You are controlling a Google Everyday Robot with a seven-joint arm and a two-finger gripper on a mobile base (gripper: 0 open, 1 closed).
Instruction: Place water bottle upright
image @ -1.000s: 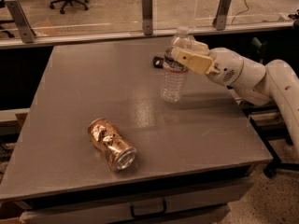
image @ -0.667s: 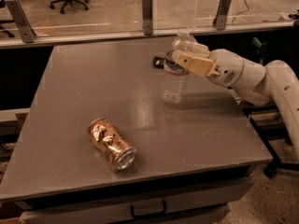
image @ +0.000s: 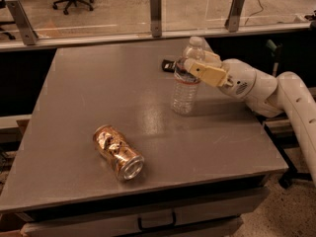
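The water bottle (image: pixel 185 85) stands upright on the grey table (image: pixel 89 98), right of the middle. It is clear and ribbed, with a white cap and a thin label band. My gripper (image: pixel 190 63) reaches in from the right at the bottle's neck and upper body, its cream fingers (image: pixel 205 73) opening at the bottle. The white arm (image: pixel 266 90) extends off to the right.
A dented gold-and-silver can (image: pixel 118 152) lies on its side near the table's front left. A small dark object (image: pixel 168 64) lies behind the bottle. A glass barrier with metal posts (image: pixel 156 14) runs along the far edge. A drawer handle (image: pixel 155 221) sits below the front edge.
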